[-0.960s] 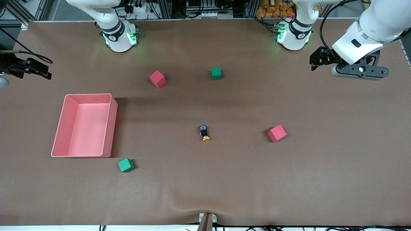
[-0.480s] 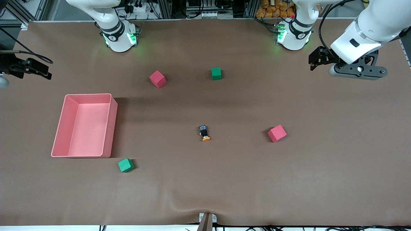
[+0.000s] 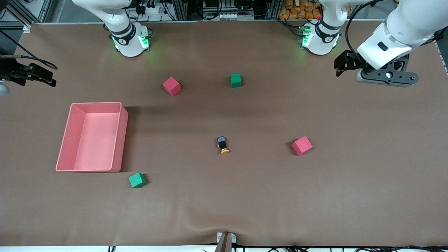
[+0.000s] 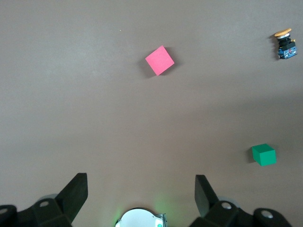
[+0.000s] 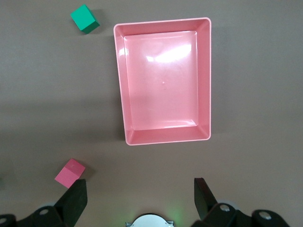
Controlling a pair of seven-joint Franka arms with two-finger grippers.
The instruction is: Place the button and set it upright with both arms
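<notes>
Orange-capped button [image 3: 222,145] lies on its side mid-counter, well apart from both hands. Left hand [image 3: 344,64] and right hand [image 3: 36,75] are wide and empty; the left looks nearer.

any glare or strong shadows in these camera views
Right wrist view: white glare patches on the pink tray's floor. Front view: a broad soft shadow band on the table beside the tray, green glow at both arm bases. Left wrist view: even light, faint cube shadows.
</notes>
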